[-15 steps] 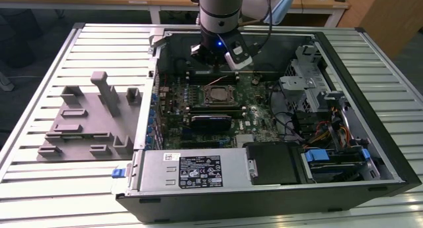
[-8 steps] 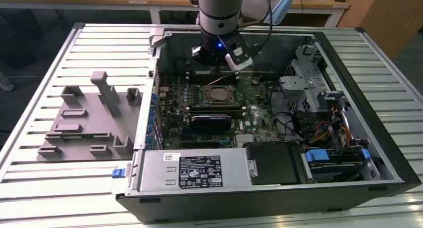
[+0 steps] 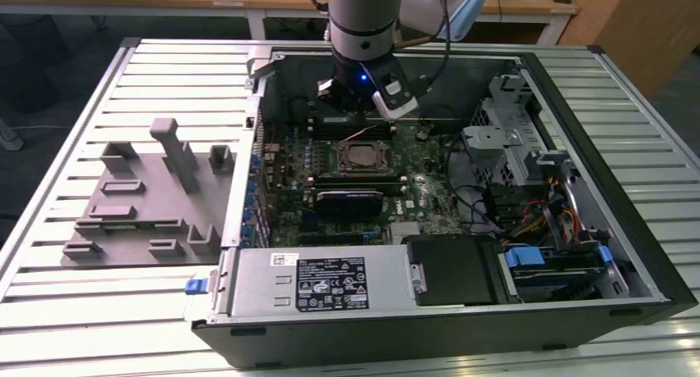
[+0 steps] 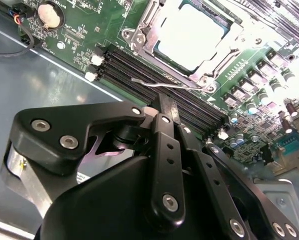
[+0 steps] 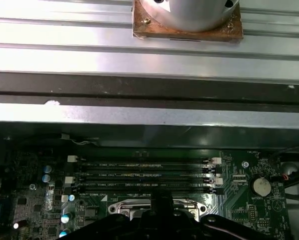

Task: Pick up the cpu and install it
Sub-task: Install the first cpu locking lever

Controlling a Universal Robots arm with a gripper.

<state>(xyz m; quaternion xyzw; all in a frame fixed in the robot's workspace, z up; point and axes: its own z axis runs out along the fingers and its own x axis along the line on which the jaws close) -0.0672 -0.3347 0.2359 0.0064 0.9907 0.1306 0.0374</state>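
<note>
a: where's the cpu (image 4: 190,36) right now?

b: seated flat in the socket (image 4: 149,30) on the motherboard (image 4: 269,105), silvery top plate up, metal frame around it. in the second wrist view the thin retention lever (image 4: 162,85) lies beside the socket, next to the memory slots (image 5: 142,176).

a: and the claw (image 4: 165,107)?

b: empty, fingers drawn together into one narrow tip, hanging just above the lever and slots, apart from the chip. that narrow closed tip would suit nudging the lever, i'd guess.

a: the rest?

b: the computer case (image 3: 438,303) lies open on the slatted table (image 3: 65,311), with the grey tray (image 3: 147,201) beside it.
</note>
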